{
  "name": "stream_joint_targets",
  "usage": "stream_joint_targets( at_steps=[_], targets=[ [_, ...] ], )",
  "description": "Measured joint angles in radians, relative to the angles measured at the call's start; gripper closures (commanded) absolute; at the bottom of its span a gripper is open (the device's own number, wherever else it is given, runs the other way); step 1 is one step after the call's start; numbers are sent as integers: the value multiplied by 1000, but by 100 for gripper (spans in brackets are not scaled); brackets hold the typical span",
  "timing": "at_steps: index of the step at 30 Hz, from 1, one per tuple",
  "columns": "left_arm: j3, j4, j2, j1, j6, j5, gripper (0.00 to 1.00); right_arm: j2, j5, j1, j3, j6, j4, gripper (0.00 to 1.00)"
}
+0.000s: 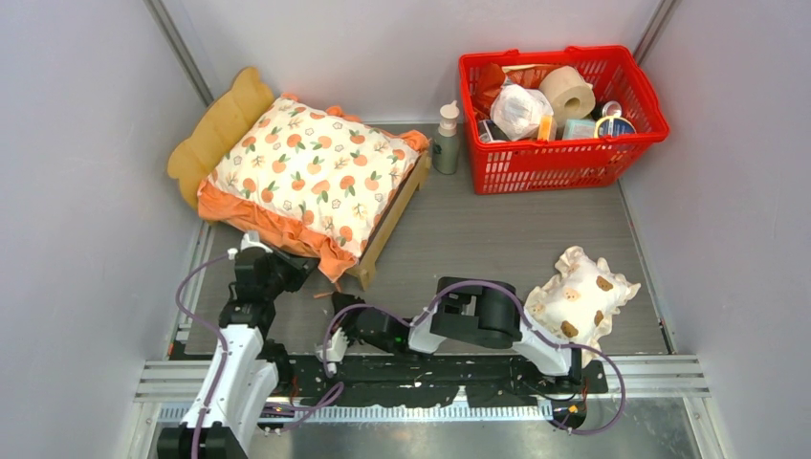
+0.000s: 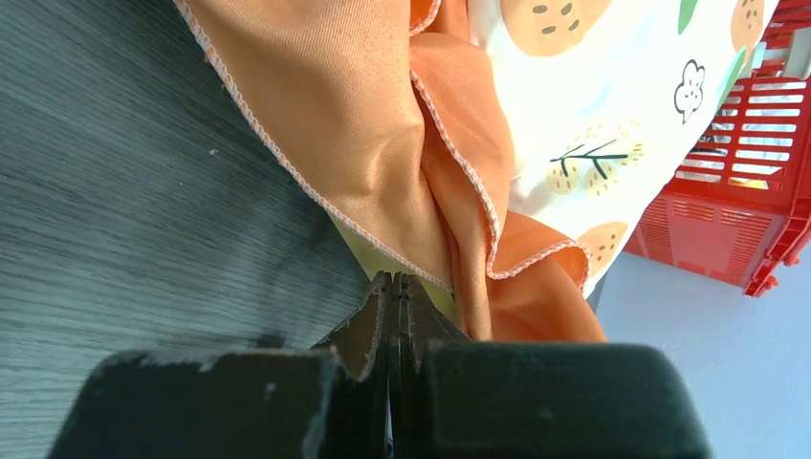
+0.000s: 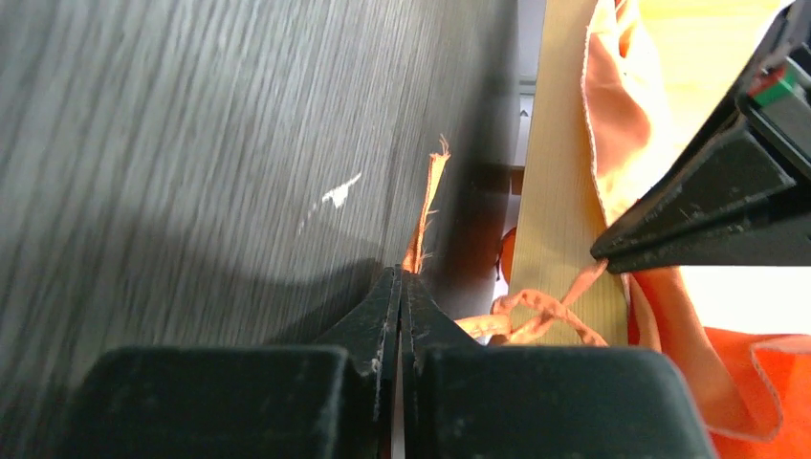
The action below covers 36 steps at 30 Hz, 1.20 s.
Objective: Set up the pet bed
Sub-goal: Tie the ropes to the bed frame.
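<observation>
The pet bed [image 1: 390,226] is a light-wood frame with a wavy headboard [image 1: 225,120], standing at the back left. A cream orange-print cushion [image 1: 311,172] with orange ruffles covers it. My left gripper [image 1: 304,271] is shut at the cushion's near ruffle [image 2: 383,191]. Its tips [image 2: 394,279] rest under the ruffle's edge with a thin orange tie pinched between them. My right gripper [image 1: 335,302] lies low by the bed's foot corner. In the right wrist view its jaws [image 3: 400,273] are shut on a thin orange tie [image 3: 427,215] beside the wooden rail [image 3: 564,191].
A small cream frilled pillow [image 1: 579,292] with brown spots lies on the table at the right. A red basket [image 1: 559,163] full of items stands at the back right, with a small bottle [image 1: 447,139] beside it. Grey walls close in both sides.
</observation>
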Motion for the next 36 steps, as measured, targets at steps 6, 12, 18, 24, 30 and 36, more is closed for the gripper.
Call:
stream_joint_targets(
  at_steps=[6, 12, 18, 24, 30, 36],
  targets=[
    [2, 2, 18, 0, -1, -3, 100, -59, -22, 4, -75, 66, 26, 95],
    [2, 2, 18, 1, 0, -5, 100, -61, -78, 6, -80, 88, 30, 95],
    [27, 0, 34, 1, 7, -35, 100, -69, -52, 24, -138, 124, 74, 95],
    [36, 23, 56, 1, 2, -53, 100, -112, 14, 31, -188, 207, 96, 95],
    [36, 29, 56, 2, 6, -51, 99, -114, 77, 31, -238, 265, 171, 95],
    [-10, 59, 9, 2, 22, 23, 88, -114, 95, 30, -245, 284, 227, 95]
  ],
)
